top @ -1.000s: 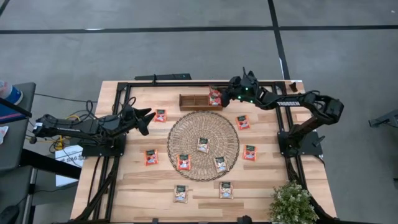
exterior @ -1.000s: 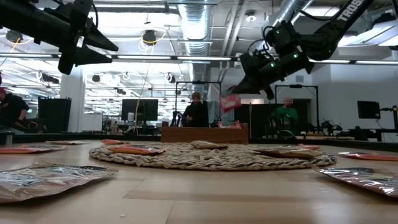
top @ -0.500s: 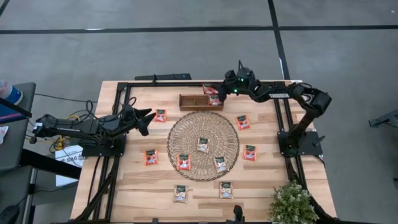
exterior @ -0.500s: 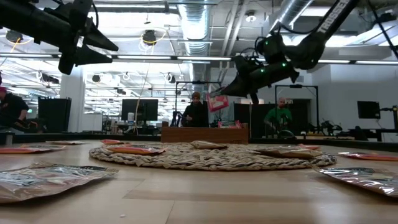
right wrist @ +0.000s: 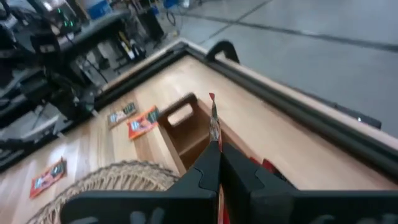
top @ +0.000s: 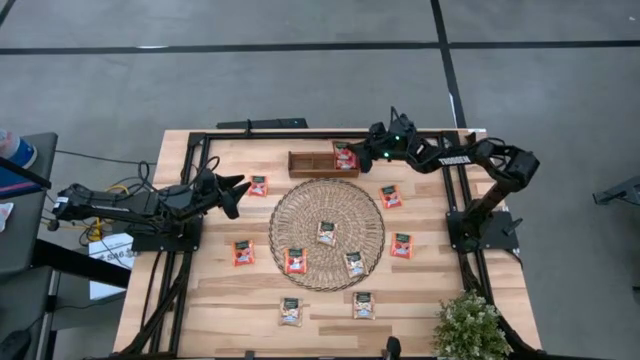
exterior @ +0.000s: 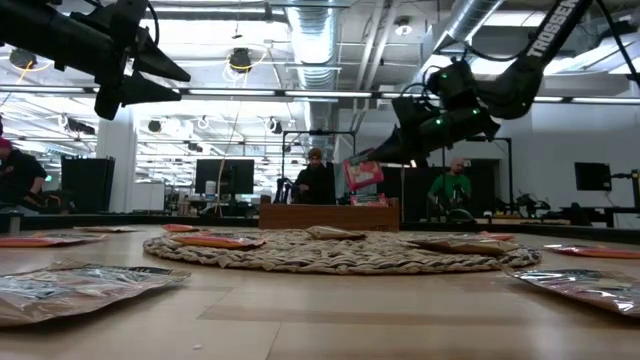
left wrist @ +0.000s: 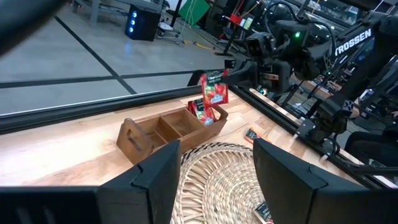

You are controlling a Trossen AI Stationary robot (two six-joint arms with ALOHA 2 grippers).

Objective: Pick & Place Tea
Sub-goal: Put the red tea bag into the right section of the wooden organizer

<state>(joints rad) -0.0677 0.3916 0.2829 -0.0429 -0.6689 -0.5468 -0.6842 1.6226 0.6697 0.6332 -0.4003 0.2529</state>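
Note:
My right gripper [top: 362, 154] is shut on a red-orange tea sachet [top: 345, 157] just above the right end of the brown wooden divided tray [top: 312, 164]. Another sachet [left wrist: 201, 111] stands in that end compartment, leaning on its wall. Several more sachets lie flat on the round woven mat [top: 326, 205] and on the table around it. My left gripper [top: 238, 190] hangs open above the table's left side, left of the mat, touching nothing. My right gripper pinches the sachet's upper corner [left wrist: 219, 77] between its two fingers. The fingers come from the table's right, slanting a little down. In the right wrist view the sachet's edge [right wrist: 214, 127] runs forward past the fingertips. The sachet hangs nearly upright below them, clear of the tray.
A black frame rail [top: 250, 124] lies along the far edge behind the tray. A potted plant [top: 470, 325] stands at the near right corner. People [exterior: 316, 180] stand in the room beyond the table.
My right gripper, still shut on the red sachet, has swung a little toward the table's left over the tray's right end, then come back and sunk toward the tray. The sachet has gone from slanted to nearly upright and hangs lower.

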